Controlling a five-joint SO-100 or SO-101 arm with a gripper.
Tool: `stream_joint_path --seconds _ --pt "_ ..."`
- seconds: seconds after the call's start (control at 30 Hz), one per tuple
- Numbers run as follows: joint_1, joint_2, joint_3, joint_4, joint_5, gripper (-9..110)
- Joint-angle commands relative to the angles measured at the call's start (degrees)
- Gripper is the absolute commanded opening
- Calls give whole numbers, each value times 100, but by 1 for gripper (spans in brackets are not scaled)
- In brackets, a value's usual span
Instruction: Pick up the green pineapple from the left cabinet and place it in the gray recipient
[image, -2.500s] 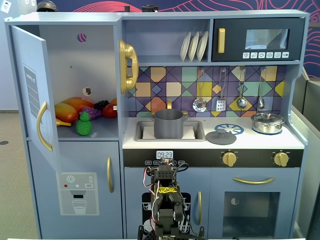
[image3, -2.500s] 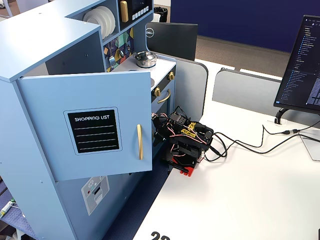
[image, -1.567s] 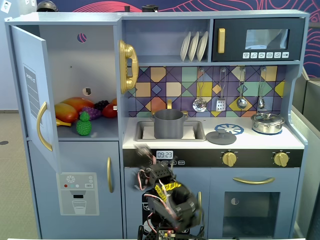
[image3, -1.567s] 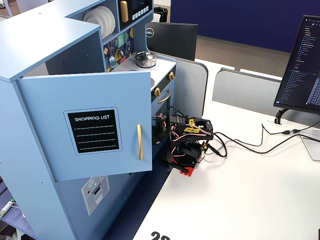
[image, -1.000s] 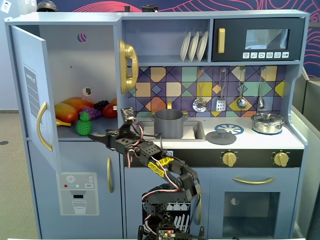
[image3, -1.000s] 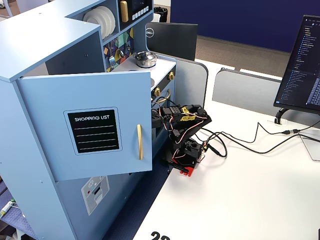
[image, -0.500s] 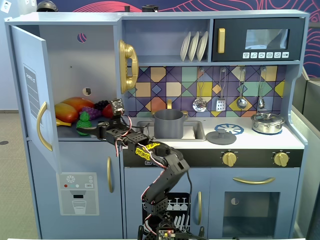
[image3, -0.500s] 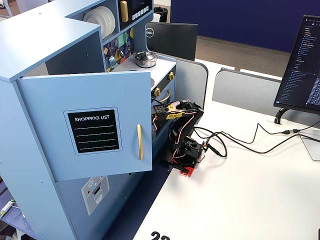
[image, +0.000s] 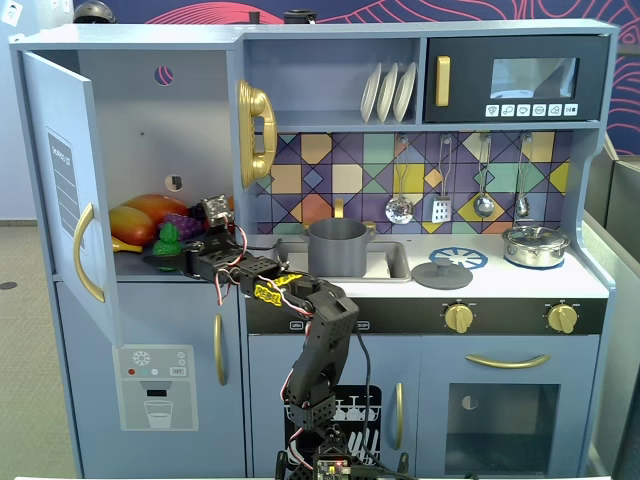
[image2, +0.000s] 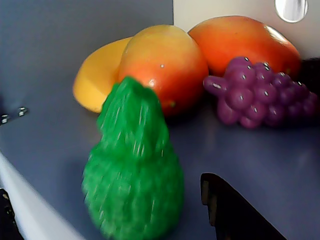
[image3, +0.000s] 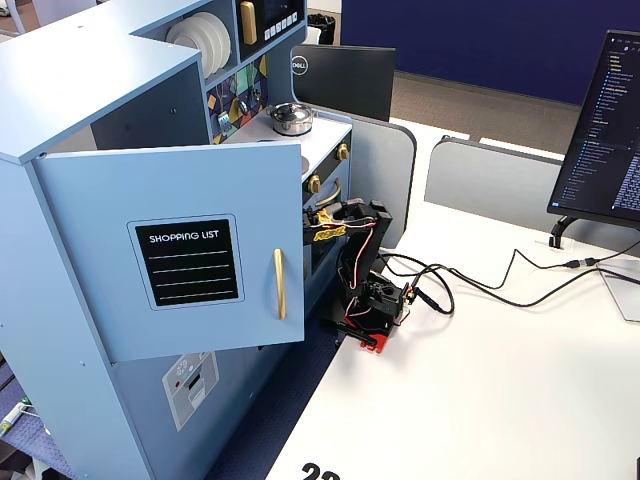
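Green pineapple (image2: 132, 170): standing upright on the shelf of the left cabinet (image: 150, 120), near the shelf's front edge in a fixed view (image: 168, 240). Behind the pineapple are lying a purple grape bunch (image2: 260, 95), two orange-red fruits (image2: 165, 65) and a yellow one (image2: 95, 80). Gripper (image: 165, 262): reaching into the cabinet just beside the pineapple; one dark finger (image2: 235, 210) is showing right of it in the wrist view, apart from it; jaw opening cannot be told. Gray recipient (image: 337, 247): sitting in the sink, right of the cabinet. Cabinet door (image3: 180, 250): standing open.
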Motion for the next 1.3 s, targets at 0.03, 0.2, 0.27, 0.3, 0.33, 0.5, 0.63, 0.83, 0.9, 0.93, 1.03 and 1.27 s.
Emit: stream_joint_path --seconds 0.03,0.2,0.27,0.3,0.33,0.5,0.63,0.83,0.9,0.93,1.03,1.27 --pt "44 -404 -791 -123 -88 41" --pt "88 -861 -1160 -185 -18 39" --pt "79 -1002 -1292 -290 70 36" --pt "62 -1063 -1345 -360 88 32" --pt "44 -1107 -1380 -413 70 25" --pt "-9 -1187 -1547 -396 141 0" --pt "-44 -1037 -1564 -387 185 0" --pt "-501 466 -976 -70 246 0" --pt "-668 1283 -475 97 264 0" --pt "-729 1723 -237 246 290 0" --pt "-861 3015 519 571 237 0" --pt "-369 5335 1318 1107 -334 0"
